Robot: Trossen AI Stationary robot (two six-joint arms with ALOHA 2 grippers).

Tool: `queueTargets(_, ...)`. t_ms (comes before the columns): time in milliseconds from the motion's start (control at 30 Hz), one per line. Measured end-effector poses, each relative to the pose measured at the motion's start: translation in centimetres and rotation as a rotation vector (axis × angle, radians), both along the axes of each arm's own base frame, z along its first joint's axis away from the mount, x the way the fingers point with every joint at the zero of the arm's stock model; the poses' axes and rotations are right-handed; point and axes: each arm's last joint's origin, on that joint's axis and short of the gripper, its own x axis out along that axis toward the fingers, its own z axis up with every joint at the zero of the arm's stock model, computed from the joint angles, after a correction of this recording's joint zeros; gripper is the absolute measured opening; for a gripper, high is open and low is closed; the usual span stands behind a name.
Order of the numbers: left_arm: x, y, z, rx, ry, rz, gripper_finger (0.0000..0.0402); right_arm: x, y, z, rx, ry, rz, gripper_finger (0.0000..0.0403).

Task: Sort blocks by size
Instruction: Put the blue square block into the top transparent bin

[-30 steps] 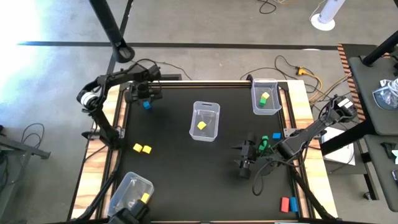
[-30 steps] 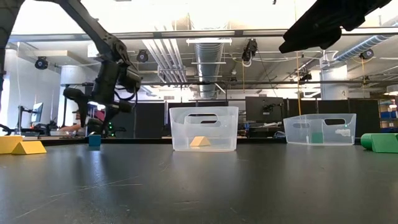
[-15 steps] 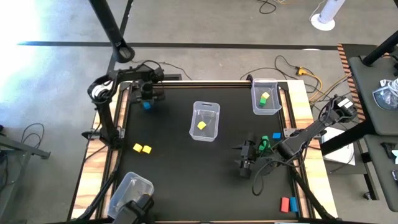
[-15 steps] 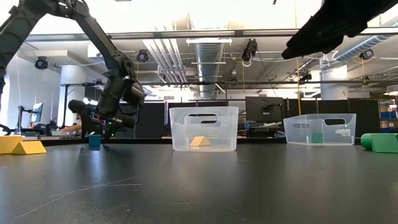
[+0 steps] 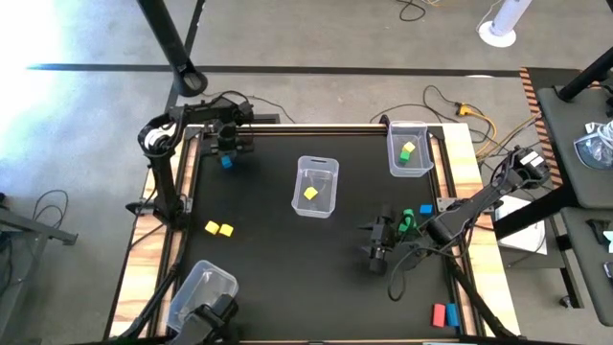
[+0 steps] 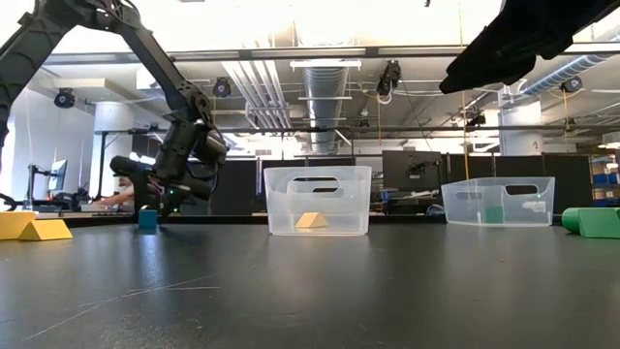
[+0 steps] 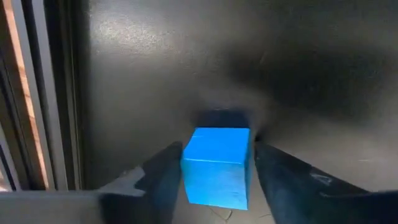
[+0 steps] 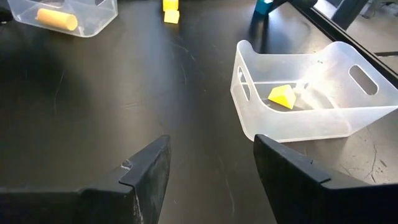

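Note:
A small blue cube (image 7: 217, 167) rests on the black table near its far left corner (image 5: 226, 161). My left gripper (image 7: 214, 180) is down at the cube, open, with one finger on each side of it; the low view shows it tilted over the cube (image 6: 147, 219). My right gripper (image 8: 211, 180) hovers open and empty over the table's right half (image 5: 374, 244). Two yellow blocks (image 5: 219, 229) lie at the left. A green block (image 5: 409, 222) and a blue one (image 5: 424, 209) lie beside the right arm. My left gripper has its fingers (image 7: 165, 174) close to two opposite sides of the blue cube, coming down at a slant from the far side. A thin dark gap shows at one finger, and I cannot tell whether either finger touches. The cube sits flat on the table.
A clear bin (image 5: 316, 185) at the centre holds a yellow block. A bin at the far right (image 5: 408, 149) holds a green and a yellow block. A bin at the near left (image 5: 203, 292) holds a yellow bar. Red and blue blocks (image 5: 445, 314) lie at the near right.
My left gripper has shifted slightly toward the table's right, come down to the blue cube and tipped over it. The cube has stayed where it was on the table.

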Motion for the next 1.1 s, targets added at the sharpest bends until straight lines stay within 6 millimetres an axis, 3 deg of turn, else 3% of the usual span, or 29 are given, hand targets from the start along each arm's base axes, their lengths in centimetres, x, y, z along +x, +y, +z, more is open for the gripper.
queueTargets(200, -0.1, -0.1, 0.2, -0.023, 0.009, -0.029, 0.0119, 0.0, 0.0, 0.0, -0.002, 0.0, 0.001, 0.0223)
queueTargets(667, 0.4, -0.8, 5.1, -0.072, 0.179, -0.134, 0.012, 0.0, 0.0, 0.0, -0.043, 0.005, 0.014, 0.022)
queueTargets(867, 0.9, -2.3, 7.3, -0.009, 0.139, -0.184, 0.0119, 0.0, -0.1, 0.1, -0.069, -0.008, -0.001, 0.0219)
queueTargets(1100, 2.2, -5.5, 9.7, 0.098, 0.056, -0.294, 0.0119, -0.1, -0.4, -0.7, -0.172, -0.044, -0.056, 0.0221)
